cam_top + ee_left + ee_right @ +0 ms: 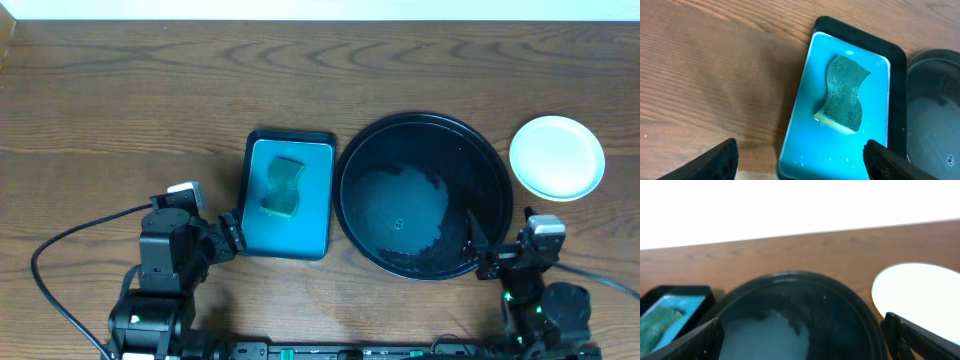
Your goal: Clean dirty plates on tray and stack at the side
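Nearest you, the left gripper [800, 146] hangs over the near left corner of the small teal tray [262, 200], jaws spread wide, nothing held. You will find the right gripper [802, 330] at the near right rim of the round black tray [480, 160], also fully spread and empty. Further out, a green wavy-edged sponge [842, 92] lies flat in the teal tray, its yellow underside showing at the near edge. The black tray sits just right of the teal one, with a pale cloudy film across its middle. A white plate [557, 157] rests on the wooden table [150, 90] just past the black tray's far right rim, not touching it. You cannot tell whether others lie under it.
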`<state>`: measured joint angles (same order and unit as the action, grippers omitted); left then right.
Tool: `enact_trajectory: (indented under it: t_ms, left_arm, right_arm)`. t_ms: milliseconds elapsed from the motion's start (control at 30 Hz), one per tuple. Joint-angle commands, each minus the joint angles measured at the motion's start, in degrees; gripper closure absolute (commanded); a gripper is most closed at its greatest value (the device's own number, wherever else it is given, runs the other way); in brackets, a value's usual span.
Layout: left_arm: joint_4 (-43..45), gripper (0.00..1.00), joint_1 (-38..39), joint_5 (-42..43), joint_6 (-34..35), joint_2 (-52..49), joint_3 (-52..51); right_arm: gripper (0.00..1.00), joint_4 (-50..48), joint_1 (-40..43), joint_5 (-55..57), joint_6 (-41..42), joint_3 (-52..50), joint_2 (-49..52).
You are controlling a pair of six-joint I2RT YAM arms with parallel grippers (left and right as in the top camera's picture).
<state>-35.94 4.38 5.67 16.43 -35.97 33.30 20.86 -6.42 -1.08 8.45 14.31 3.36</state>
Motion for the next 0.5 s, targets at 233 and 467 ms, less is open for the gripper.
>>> enact_trajectory:
  t_ms: [233,467]
  left_arm:
    - [0.0,0.20,-0.1,-0.3,-0.9,-0.1,-0.4]
    - [0.0,0.20,-0.1,-0.3,-0.9,-0.1,-0.4]
  right_arm:
    - [0.01,-26.7,-0.8,-0.9,-0.1,-14.2,-3.1]
    - [0.01,-22.4,-0.8,0.0,-1.5,-14.0,-3.1]
